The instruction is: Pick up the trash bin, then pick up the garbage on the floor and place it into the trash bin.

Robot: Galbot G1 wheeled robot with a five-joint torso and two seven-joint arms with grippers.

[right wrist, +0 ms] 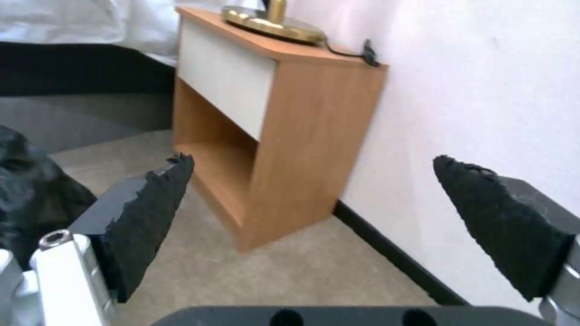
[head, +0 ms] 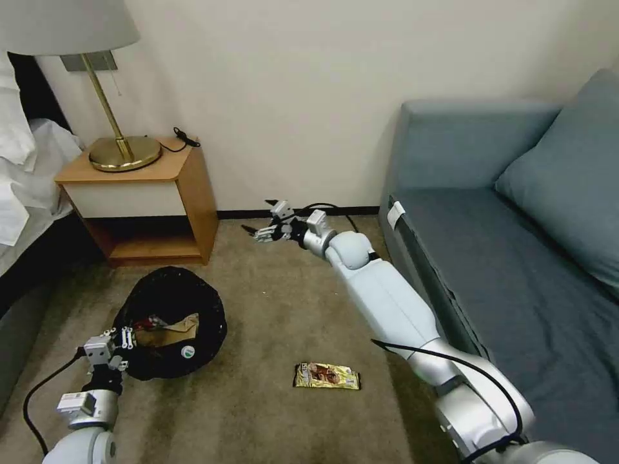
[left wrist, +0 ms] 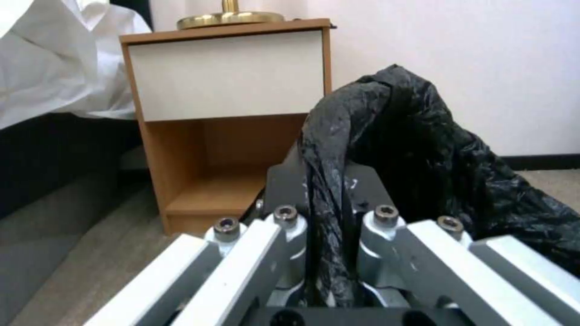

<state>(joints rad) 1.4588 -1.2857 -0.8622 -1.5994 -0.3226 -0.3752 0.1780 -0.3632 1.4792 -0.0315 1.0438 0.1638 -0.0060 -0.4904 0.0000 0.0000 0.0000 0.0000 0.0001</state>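
Left claw (head: pixel 119 339) pinches the trash bin (head: pixel 171 322) rim, hiding its fingertips; right claw (head: pixel 267 231) gapes wide.

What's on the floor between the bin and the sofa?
In the head view, one yellow-brown wrapper lies on the carpet between bin and sofa.

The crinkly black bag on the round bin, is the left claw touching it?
Touching: the left wrist view shows the left gripper shut on the bin's black bag.
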